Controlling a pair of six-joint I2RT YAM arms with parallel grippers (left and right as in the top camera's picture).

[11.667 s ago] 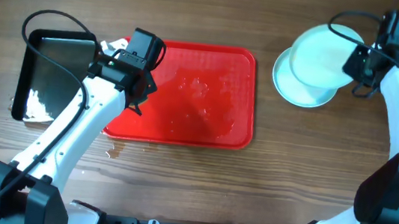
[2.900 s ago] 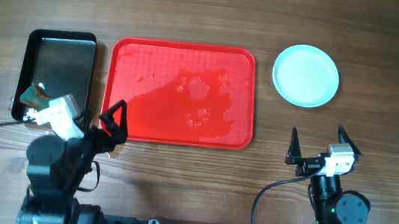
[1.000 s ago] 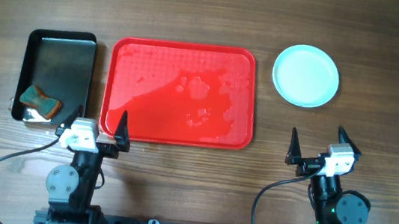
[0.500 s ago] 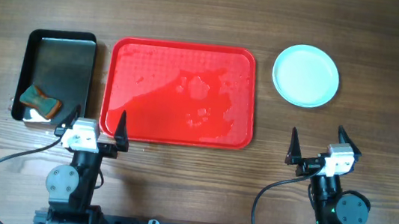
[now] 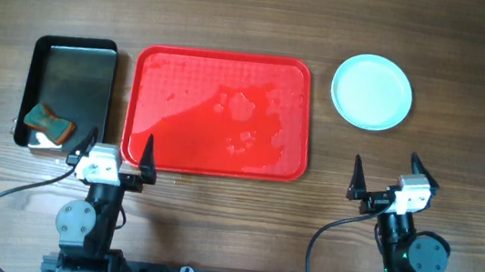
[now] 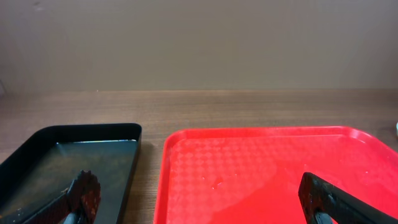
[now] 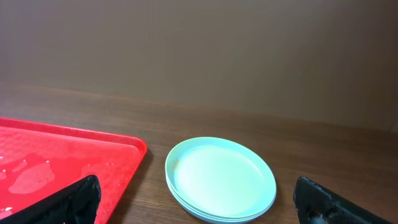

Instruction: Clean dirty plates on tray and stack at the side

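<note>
Beside the bare tray (image 5: 219, 113) the plates (image 5: 372, 92) are stacked; work is judged complete. Left end effector (image 5: 118, 149) and right end effector (image 5: 385, 171) are spread empty; nothing further is required.

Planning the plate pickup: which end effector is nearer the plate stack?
Right. The right end effector sits directly before the plate stack; the left end effector sits beyond the tray.

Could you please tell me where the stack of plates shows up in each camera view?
Overhead: the plates, upper right, right of the tray.
Left wrist: not clearly in view.
Right wrist: lower centre, right of the tray's corner.
Shared landmark: the red tray.
</note>
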